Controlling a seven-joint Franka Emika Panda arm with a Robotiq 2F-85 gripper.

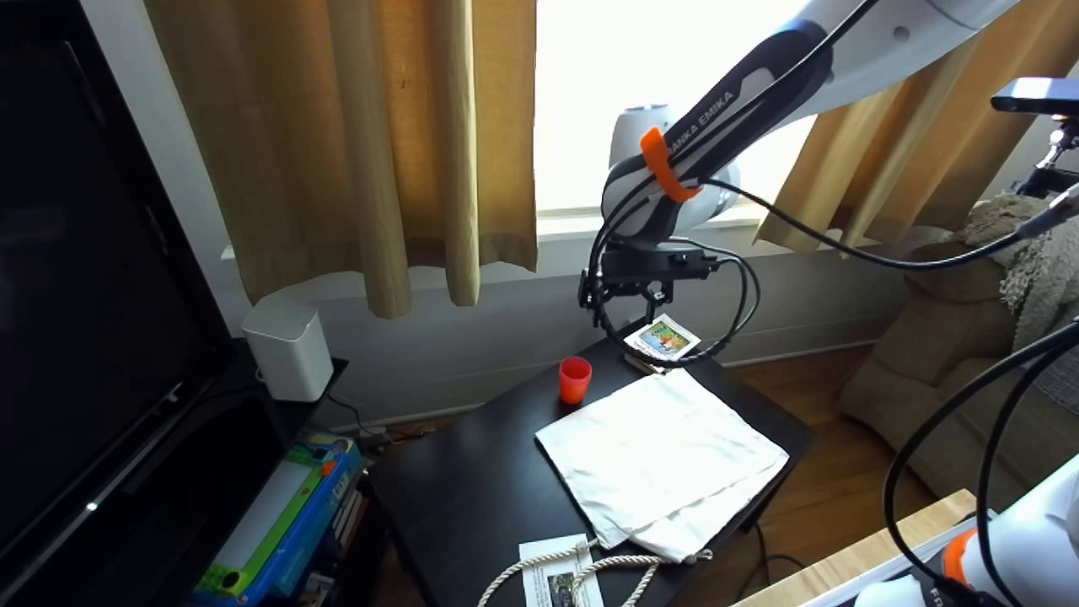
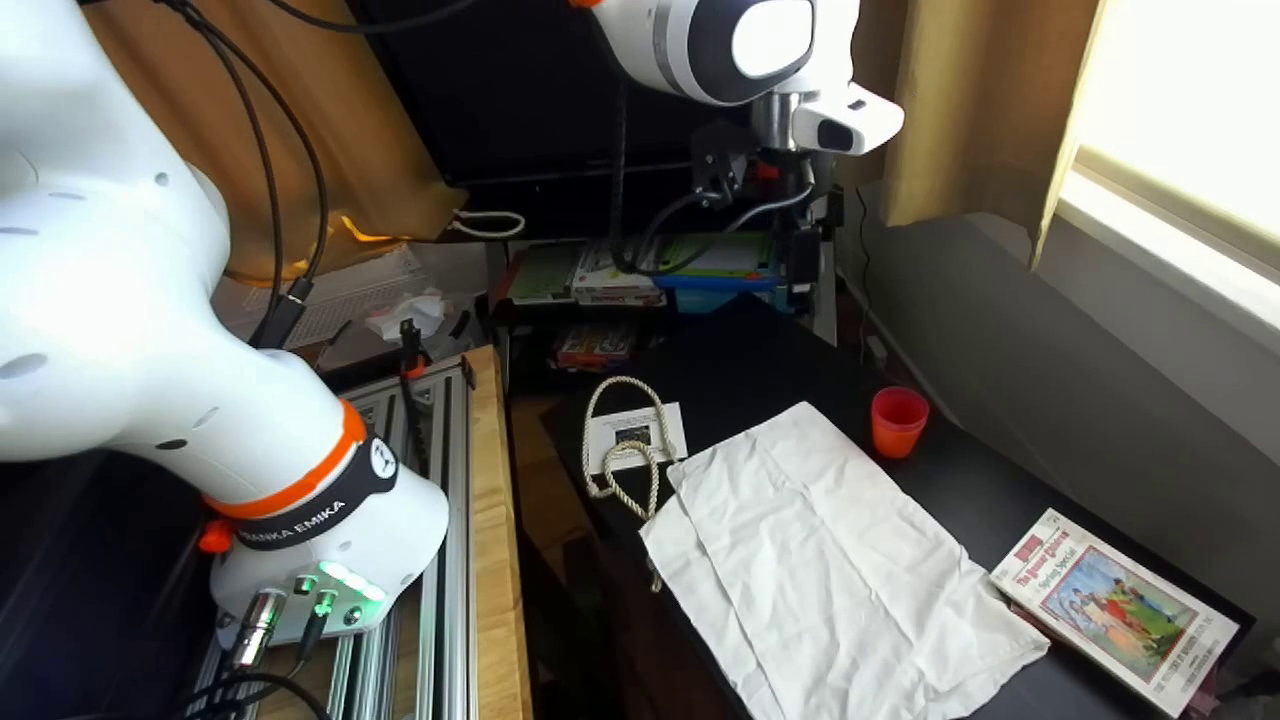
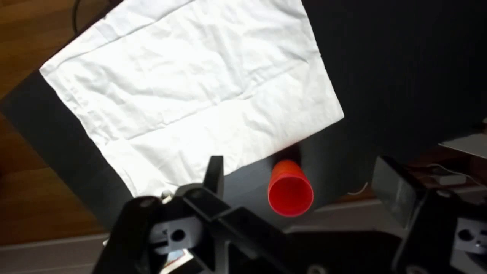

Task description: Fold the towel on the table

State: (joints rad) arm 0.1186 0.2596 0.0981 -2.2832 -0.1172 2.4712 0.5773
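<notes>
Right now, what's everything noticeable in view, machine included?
table: one, black, below window
towel: one, white, tabletop
cup: one, red, tabletop
book: one visible, multicoloured, tabletop
card: one, white, tabletop
rope: count unclear, cream, tabletop
curtains: several, tan, by window
window: one, white, behind arm
television: one, black, beside curtains
box: one, white, beside television
shelf items: several, multicoloured, near television
seat: one, brown, near table
arm: one, white, above table
gripper: one, black, open, above table

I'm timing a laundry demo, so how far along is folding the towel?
Partly done, apparently: the towel lies on the table with at least one fold, since an upper layer's edge stops short of the layer beneath. In hand: nothing; the open claw hangs in the air, gripping no cloth. Left: probably lining up that uneven edge, and perhaps folding again, as the towel looks wrinkled and spread broad.
</notes>
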